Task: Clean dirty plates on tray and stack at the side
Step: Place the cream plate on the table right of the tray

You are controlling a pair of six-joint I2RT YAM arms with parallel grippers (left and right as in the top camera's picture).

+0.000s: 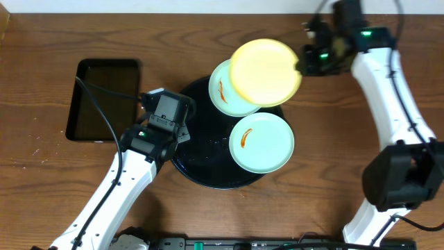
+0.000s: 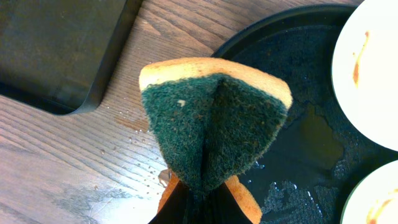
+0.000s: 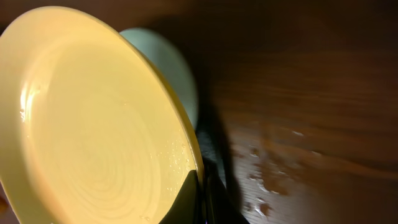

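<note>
The pale yellow plate (image 1: 266, 71) hangs over the upper-right rim of the round black tray (image 1: 201, 170). It is pinched at its right edge by the right gripper (image 3: 202, 202), whose fingers are clamped together on the rim. The right wrist camera shows the plate tilted, its face glistening wet and free of smears.

Partly covered by it, a mint-blue plate (image 1: 220, 94) sits on the upper part of the tray and carries an orange-brown smear. A second mint-blue plate (image 1: 261, 142) lies flat on the tray's right side, also smeared near its centre. The bare part of the tray shines with patches of water.

Over the tray's left rim, the left gripper (image 2: 194, 208) is squeezed tight on a sponge (image 2: 214, 124). The sponge is yellow with a dark green scouring face and is folded along the middle by the grip.

Left of the tray, and apart from it, lies a smaller rectangular black tray (image 1: 104, 101). All of it rests on a brown wooden table (image 1: 41, 187), where droplets speckle the boards beside the tray's left rim.
</note>
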